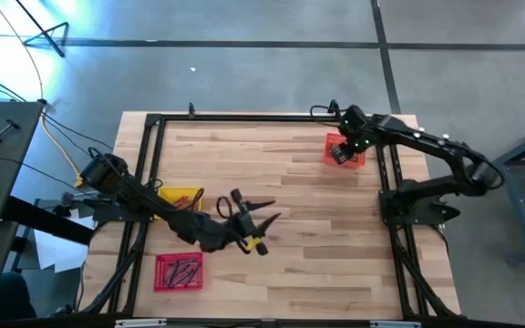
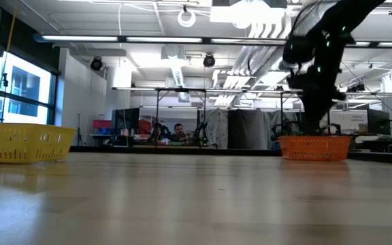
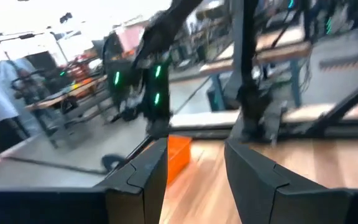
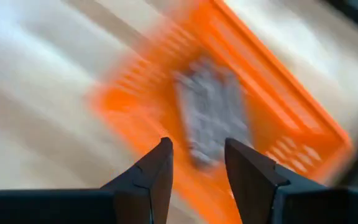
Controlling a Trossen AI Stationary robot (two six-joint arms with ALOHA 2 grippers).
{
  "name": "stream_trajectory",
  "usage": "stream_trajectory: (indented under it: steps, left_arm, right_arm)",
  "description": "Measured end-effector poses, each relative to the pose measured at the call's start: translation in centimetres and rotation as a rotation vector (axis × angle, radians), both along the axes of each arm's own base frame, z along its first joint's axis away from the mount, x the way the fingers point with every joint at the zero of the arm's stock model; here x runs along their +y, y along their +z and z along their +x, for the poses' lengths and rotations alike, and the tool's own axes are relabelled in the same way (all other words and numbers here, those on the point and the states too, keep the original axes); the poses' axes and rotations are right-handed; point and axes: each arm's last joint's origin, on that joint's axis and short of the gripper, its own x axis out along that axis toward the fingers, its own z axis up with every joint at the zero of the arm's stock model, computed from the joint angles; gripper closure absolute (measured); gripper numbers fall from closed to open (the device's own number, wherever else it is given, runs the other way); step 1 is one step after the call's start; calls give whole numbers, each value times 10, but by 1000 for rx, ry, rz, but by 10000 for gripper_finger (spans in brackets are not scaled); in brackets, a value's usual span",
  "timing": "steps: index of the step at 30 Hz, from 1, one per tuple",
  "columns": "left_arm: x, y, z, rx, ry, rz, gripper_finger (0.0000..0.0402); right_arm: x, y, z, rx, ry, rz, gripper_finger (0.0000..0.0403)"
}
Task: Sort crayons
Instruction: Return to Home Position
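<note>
My right gripper [image 4: 197, 155] hangs open over the orange tray [image 1: 344, 148] at the table's far right and points down into it. A blurred grey heap of crayons [image 4: 213, 118] lies on the tray's floor below the fingertips, with nothing between the fingers. My left gripper [image 1: 264, 211] is open and held level above the middle of the table. It faces the orange tray [image 3: 178, 157] and has nothing in it. Dark crayons [image 1: 182, 270] lie in the red tray [image 1: 162, 273] at the near left. The yellow tray [image 1: 167, 193] stands beside the left arm.
A black frame [image 1: 153, 123] runs along the table's far edge and both sides. A small yellow piece [image 1: 259, 247] shows just beside the left wrist. Bare wood [image 1: 335, 237] stretches between the trays. People and benches show in the room beyond [image 2: 179, 129].
</note>
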Motion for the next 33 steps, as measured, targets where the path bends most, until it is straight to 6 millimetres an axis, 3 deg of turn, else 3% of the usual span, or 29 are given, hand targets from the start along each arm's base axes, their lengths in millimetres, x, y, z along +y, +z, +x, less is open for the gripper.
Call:
stream_trajectory:
  steps: [3, 6, 11, 15, 26, 33]
  left_arm:
    - [-7, -1, -9, 67, 30, 26, 257]
    - [-13, 1, -20, 106, 49, 31, 257]
    - [-20, 2, -32, 135, 82, 35, 257]
    - [-23, 2, -34, 137, 72, 35, 257]
    - [-22, 2, -33, 126, 79, 19, 257]
    - [-21, 2, -34, 123, 101, 21, 257]
  right_arm:
    - [17, 22, 5, -166, 125, -66, 267]
    - [41, 31, 0, -300, 219, -150, 270]
    - [83, 21, -15, -576, 267, -221, 270]
    - [106, 9, -21, -842, 303, -301, 270]
    - [136, -31, -24, -1024, 404, -431, 269]
    - [144, -45, -27, -1090, 440, -455, 269]
